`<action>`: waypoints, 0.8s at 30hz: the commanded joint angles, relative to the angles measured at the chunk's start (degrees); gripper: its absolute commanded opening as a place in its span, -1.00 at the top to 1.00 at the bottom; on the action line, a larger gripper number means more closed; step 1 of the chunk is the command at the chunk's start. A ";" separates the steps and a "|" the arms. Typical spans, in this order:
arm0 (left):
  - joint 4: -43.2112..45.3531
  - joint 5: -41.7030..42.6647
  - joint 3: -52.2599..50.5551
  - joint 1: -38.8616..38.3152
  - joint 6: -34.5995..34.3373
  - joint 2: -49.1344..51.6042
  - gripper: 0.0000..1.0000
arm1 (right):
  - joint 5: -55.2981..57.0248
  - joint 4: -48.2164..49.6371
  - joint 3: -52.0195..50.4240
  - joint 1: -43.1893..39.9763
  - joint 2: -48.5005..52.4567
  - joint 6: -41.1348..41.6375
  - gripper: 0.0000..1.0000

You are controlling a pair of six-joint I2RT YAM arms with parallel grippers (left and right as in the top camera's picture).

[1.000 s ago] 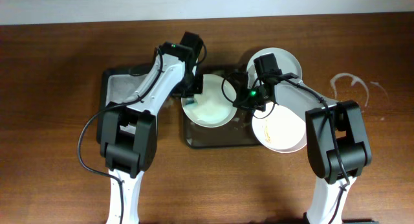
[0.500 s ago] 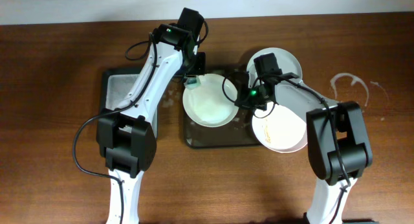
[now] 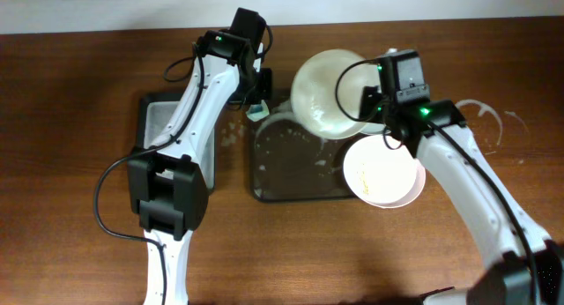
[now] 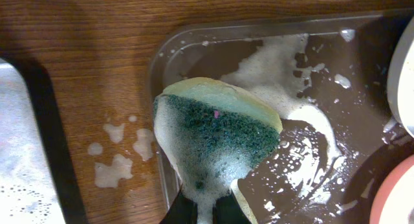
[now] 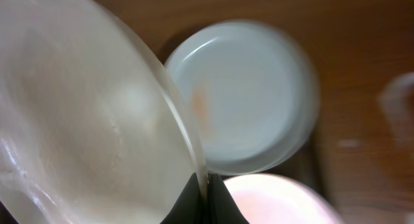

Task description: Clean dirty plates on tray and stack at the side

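Above the far edge of the tray (image 3: 291, 174), the right gripper (image 5: 206, 197) clamps a white plate (image 3: 326, 92) by its rim. Left gripper (image 4: 202, 212) pinches a foamy sponge (image 4: 217, 140) over its left rim; another plate (image 3: 381, 173) sits at the right end.

Table (image 3: 79, 234): dark brown wood, fills the frame.
- Tray (image 3: 291, 189), centre: dark, sudsy.
- Second tray (image 3: 154, 120), left: foamy.
- Suds spots (image 3: 232, 133) on the wood between the trays.
- Plate (image 3: 381, 177), right of centre, overlapping the tray's right rim.
- Second plate (image 5: 246, 101), upper right, orange smear.
- Pale ring mark (image 3: 480, 111), far right.
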 commanded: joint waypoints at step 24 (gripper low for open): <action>-0.90 4.04 1.29 -0.76 -0.13 5.05 1.00 | 61.20 13.62 1.07 12.24 6.49 -17.46 0.92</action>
